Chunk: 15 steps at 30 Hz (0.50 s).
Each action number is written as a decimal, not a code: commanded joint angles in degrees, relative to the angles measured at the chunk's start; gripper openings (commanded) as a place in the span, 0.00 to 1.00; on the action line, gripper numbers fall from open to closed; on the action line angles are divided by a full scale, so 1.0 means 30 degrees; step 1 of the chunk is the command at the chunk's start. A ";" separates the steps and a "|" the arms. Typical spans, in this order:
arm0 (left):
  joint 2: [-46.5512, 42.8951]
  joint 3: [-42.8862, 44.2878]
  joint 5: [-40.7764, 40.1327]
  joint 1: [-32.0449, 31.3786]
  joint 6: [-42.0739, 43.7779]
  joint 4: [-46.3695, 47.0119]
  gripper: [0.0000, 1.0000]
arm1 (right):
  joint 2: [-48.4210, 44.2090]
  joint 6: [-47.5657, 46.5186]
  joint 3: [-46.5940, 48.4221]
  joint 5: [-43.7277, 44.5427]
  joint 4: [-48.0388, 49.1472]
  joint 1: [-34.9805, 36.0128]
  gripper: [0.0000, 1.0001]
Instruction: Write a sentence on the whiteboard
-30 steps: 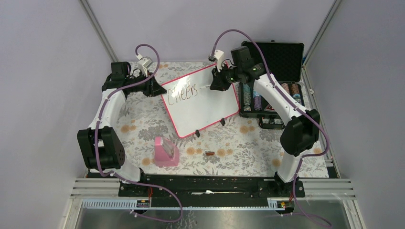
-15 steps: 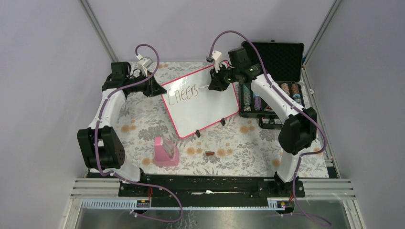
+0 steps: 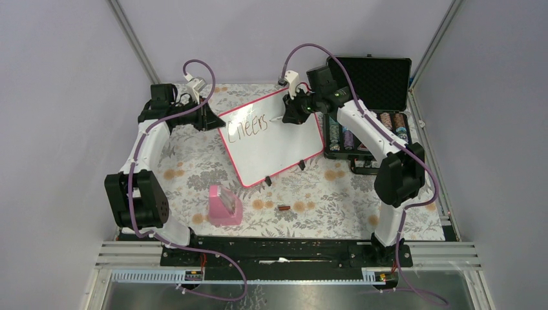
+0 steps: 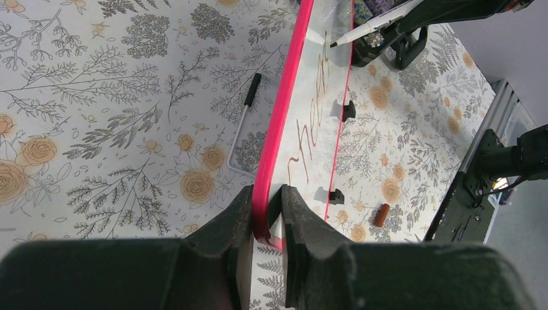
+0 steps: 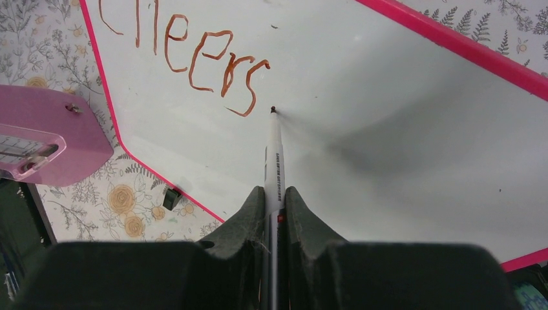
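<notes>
The whiteboard [image 3: 274,145], white with a pink frame, lies tilted on the floral table. One word of the sentence [image 3: 250,124], "Cheers", is written in brown-red near its far left corner [image 5: 194,55]. My left gripper [image 3: 210,119] is shut on the board's pink corner edge [image 4: 267,194], one finger on each side of the frame. My right gripper [image 3: 289,115] is shut on a thin white marker [image 5: 274,155]. The marker's tip rests on the board just right of the last "s". In the left wrist view the writing [image 4: 313,129] runs along the board.
A pink box [image 3: 225,205] and a small brown cap [image 3: 283,208] lie on the table nearer the arm bases. An open black case [image 3: 371,116] with stacks of poker chips stands right of the board. Another pen [image 4: 245,116] lies behind the board's far edge.
My right gripper and marker have shifted slightly down over the board's far part. The left arm and the board have stayed where they were.
</notes>
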 commanded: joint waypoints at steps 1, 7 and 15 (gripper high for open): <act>0.0195 0.0621 0.0082 -0.0333 0.0625 0.0057 0.00 | 0.0192 -0.0430 0.0898 0.0869 0.0413 0.0110 0.00; 0.0129 0.0550 0.0108 -0.0317 0.0680 0.0080 0.00 | -0.0027 -0.0602 0.0770 0.1247 0.0412 -0.0175 0.00; 0.0131 0.0593 0.0067 -0.0316 0.0710 0.0058 0.00 | -0.0329 -0.0865 0.0550 0.1634 0.0347 -0.0717 0.00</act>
